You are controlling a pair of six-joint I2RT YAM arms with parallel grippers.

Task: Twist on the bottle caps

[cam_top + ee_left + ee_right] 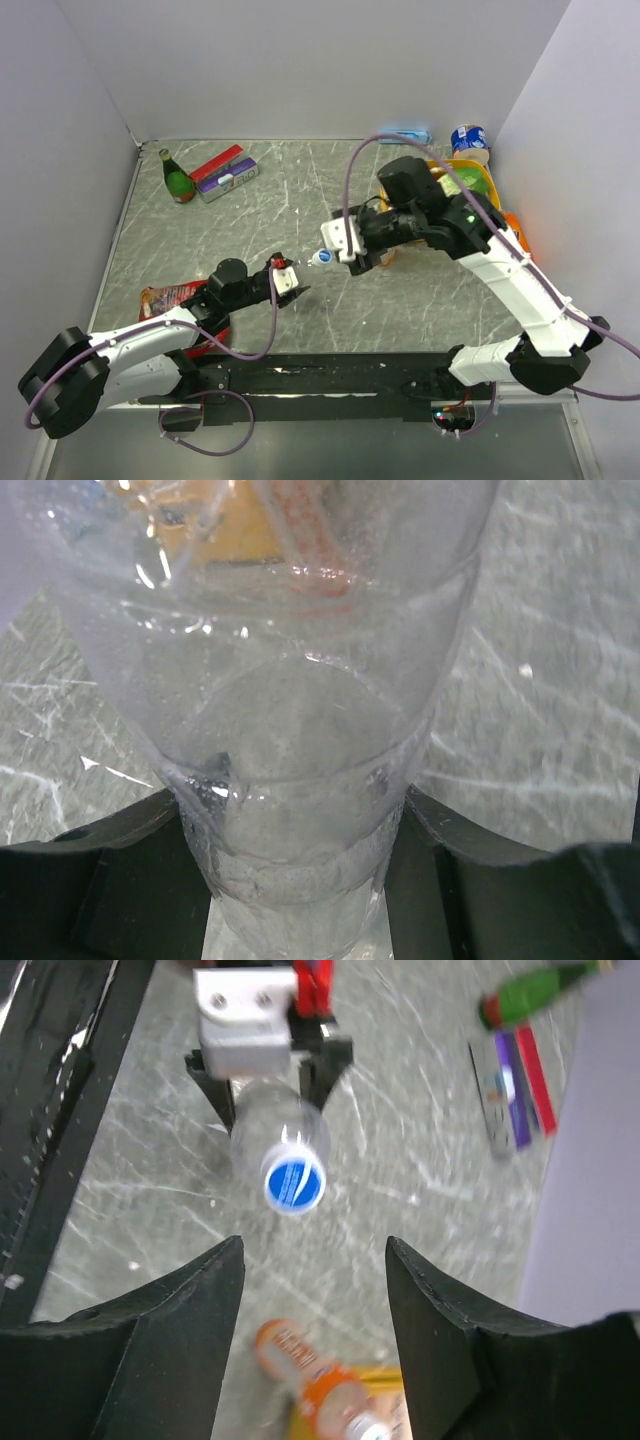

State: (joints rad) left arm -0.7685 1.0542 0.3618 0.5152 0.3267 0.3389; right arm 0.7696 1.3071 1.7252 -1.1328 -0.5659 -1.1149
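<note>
The clear bottle (300, 780) is thin, glossy transparent plastic speckled with fine droplets, its blue cap (295, 1182) smooth plastic, the table (420, 300) beneath grey, marbled, scratched, low-sheen.

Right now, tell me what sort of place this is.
Probably a robot test cell, not a home: plain white walls box in a grey table, two arms are bolted at its near edge, and the left gripper holds a clear bottle.

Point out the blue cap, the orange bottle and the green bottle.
blue cap (295, 1182), right wrist view, its flat top.
orange bottle (316, 1384), right wrist view, its orange body.
green bottle (179, 184), top external view, its lower body.
</note>
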